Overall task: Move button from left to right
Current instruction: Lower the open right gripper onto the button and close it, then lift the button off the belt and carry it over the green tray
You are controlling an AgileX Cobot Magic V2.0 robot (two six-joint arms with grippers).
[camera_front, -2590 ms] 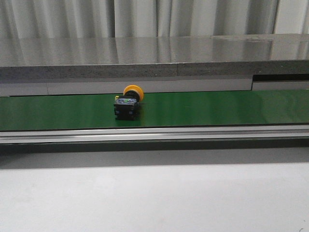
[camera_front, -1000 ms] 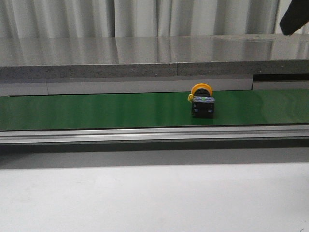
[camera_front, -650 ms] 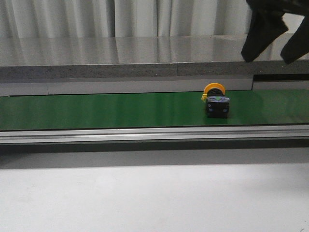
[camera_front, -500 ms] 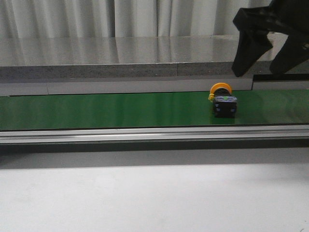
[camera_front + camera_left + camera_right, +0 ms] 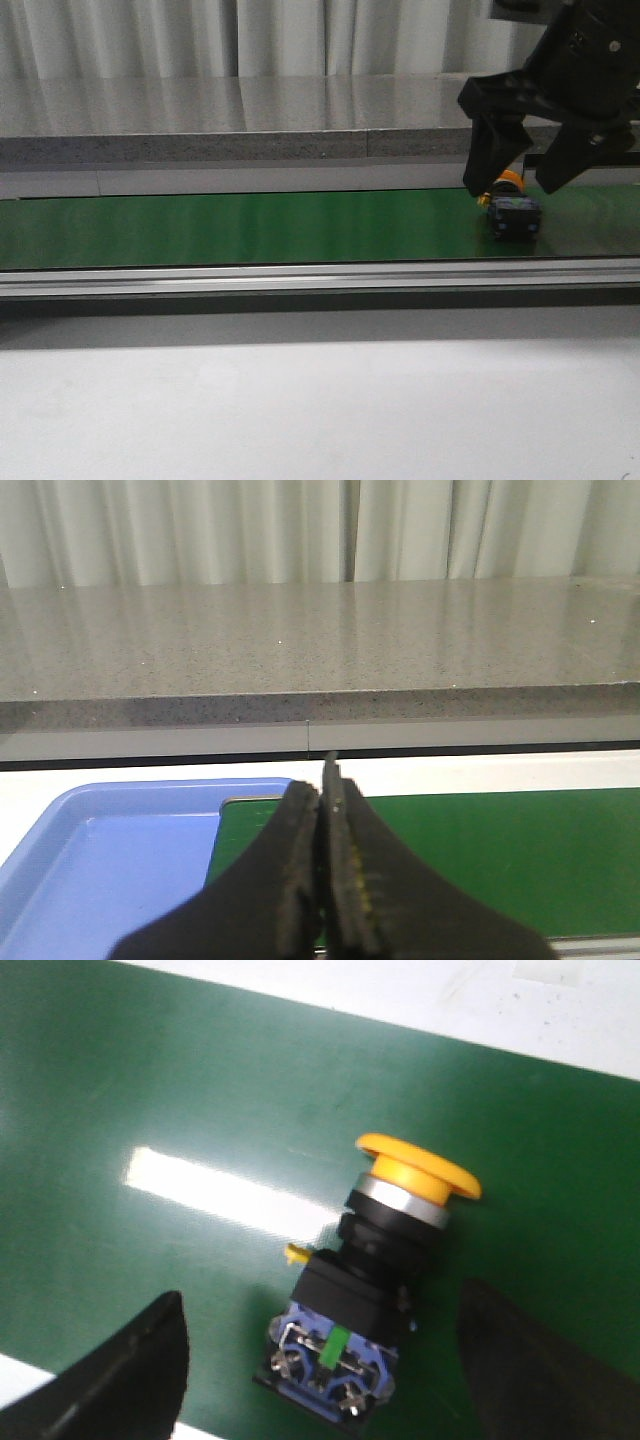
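A: Where is the button (image 5: pixel 513 212)?

B: On its side on the green belt (image 5: pixel 250 226), toward the right end, yellow head pointing away from the camera.

A: And the right pincer (image 5: pixel 541 172)?

B: Spread wide just above it, one finger on each side, not touching.

A: The left pincer (image 5: pixel 324 810)?

B: Pressed closed on nothing, above a blue tray (image 5: pixel 110 850) at the belt's end.

My right gripper (image 5: pixel 517 176) hangs low over the button (image 5: pixel 512 208), jaws spread wide, one finger (image 5: pixel 489 150) on either side of it and neither touching. My left gripper (image 5: pixel 322 810) has its fingers pressed flat together with nothing between them.
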